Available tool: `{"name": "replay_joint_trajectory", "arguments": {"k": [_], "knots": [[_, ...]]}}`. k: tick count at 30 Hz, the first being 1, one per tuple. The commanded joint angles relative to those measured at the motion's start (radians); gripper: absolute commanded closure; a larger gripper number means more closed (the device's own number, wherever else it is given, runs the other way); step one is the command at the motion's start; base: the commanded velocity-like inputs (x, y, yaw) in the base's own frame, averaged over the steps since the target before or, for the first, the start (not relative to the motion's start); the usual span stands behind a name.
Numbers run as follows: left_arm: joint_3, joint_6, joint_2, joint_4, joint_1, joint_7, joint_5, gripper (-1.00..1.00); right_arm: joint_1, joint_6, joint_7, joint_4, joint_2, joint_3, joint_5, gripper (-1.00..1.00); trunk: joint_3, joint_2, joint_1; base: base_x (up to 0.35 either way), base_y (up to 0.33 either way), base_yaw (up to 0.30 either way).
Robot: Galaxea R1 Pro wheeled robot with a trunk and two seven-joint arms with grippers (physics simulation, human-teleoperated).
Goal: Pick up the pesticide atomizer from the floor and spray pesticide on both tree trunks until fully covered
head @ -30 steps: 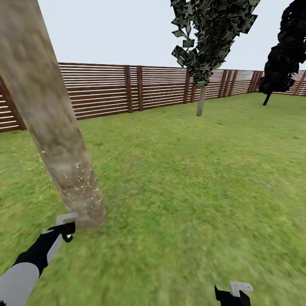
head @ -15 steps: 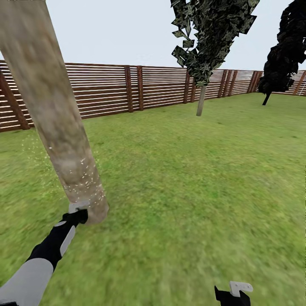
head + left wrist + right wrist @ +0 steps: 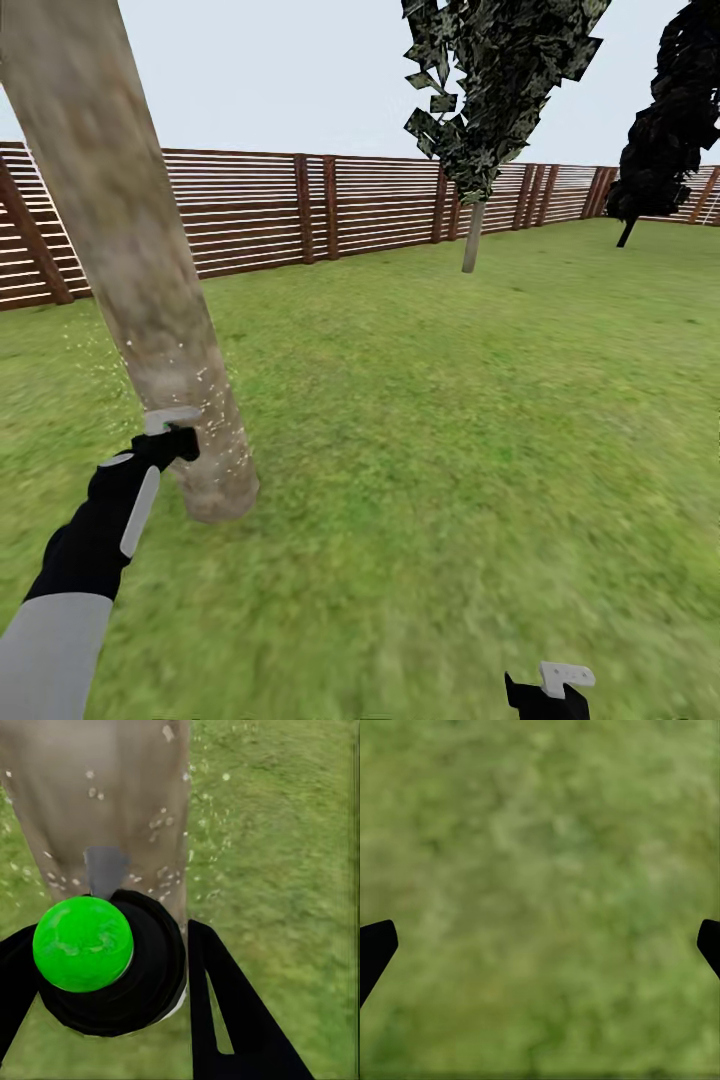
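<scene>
Against the tree trunk (image 3: 150,300), left fingers (image 3: 225,1012) clamp the pesticide atomizer (image 3: 105,960); right fingers (image 3: 375,945) spread.

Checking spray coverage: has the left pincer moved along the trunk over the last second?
Yes. The left pincer climbed from the tree trunk base upward.

We find no legible text, label, brand, number or sign on any surface: the pesticide atomizer (image 3: 97,960) carries only a plain green spot, and the tree trunk (image 3: 140,270) and wooden fence (image 3: 330,205) bear no markings.
</scene>
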Motion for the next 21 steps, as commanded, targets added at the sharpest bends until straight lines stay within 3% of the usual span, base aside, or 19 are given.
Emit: {"name": "replay_joint_trajectory", "arguments": {"k": [1,8,13,16,18,21], "knots": [[0.001,0.002,0.0,-0.01,0.0,0.0,-0.001,1.0,0.0,0.0,0.0,0.0,0.0,0.0,0.0,-1.0,0.0,0.0,0.0,-0.174,0.048,0.0],[0.004,0.004,0.004,-0.008,0.012,0.0,-0.001,1.0,0.0,0.0,0.0,0.0,0.0,0.0,0.0,-1.0,0.0,0.0,0.0,-0.167,0.137,0.0],[0.006,-0.017,0.003,0.0,0.132,0.0,0.006,1.0,0.0,0.0,0.0,0.0,0.0,0.0,0.0,-1.0,0.0,0.0,0.0,-0.002,0.002,0.0],[0.005,-0.124,-0.003,0.052,0.187,-0.005,0.014,1.0,0.0,0.0,0.0,0.0,0.0,0.0,0.0,-1.0,0.0,0.0,0.0,0.0,0.0,0.0],[0.001,-0.166,-0.005,0.148,0.199,-0.011,0.015,1.0,0.0,0.0,0.0,0.0,0.0,0.0,0.0,-1.0,0.0,0.0,0.0,-0.027,0.025,0.0],[-0.003,-0.319,-0.035,0.281,0.202,-0.014,0.011,1.0,0.0,0.0,0.0,0.0,0.0,0.0,0.0,-1.0,0.0,0.0,0.0,-0.166,0.174,0.0]]}}
